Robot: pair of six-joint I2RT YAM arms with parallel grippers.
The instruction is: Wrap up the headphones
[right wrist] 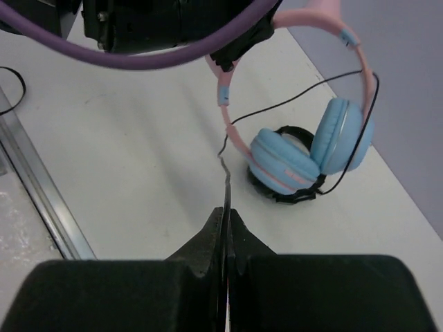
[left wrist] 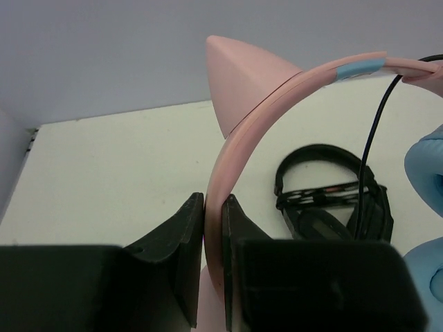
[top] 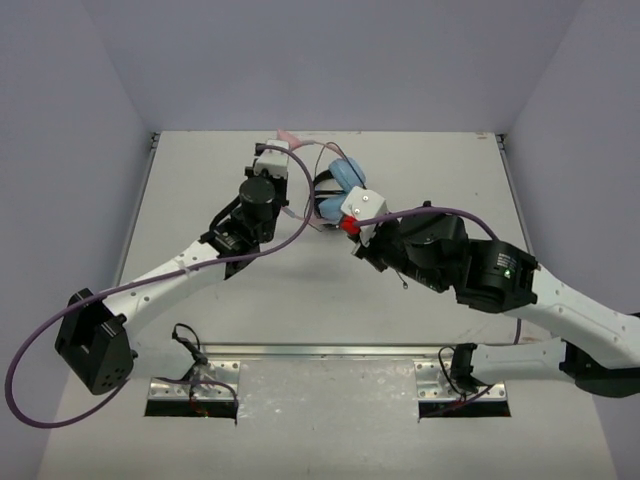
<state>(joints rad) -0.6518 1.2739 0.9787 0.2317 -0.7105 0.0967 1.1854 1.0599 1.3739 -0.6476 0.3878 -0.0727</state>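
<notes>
The headphones (right wrist: 284, 162) have light blue earcups and a pink headband (left wrist: 239, 149) with a small pointed ear. They hang sideways, earcups (top: 345, 178) well above the far middle of the table. My left gripper (left wrist: 213, 200) is shut on the pink headband and holds it up; it also shows in the top view (top: 283, 155). The thin dark cable (right wrist: 225, 183) runs from the earcups across the headband's opening into my right gripper (right wrist: 225, 213), which is shut on it. In the top view the right gripper (top: 342, 222) sits just in front of the earcups.
All-black headphones (left wrist: 332, 194) lie on the table right under the blue earcups, partly hidden (right wrist: 287, 195). A purple hose (top: 300, 225) arcs between the two arms. A metal rail (top: 330, 352) runs along the near edge. Walls close in on three sides.
</notes>
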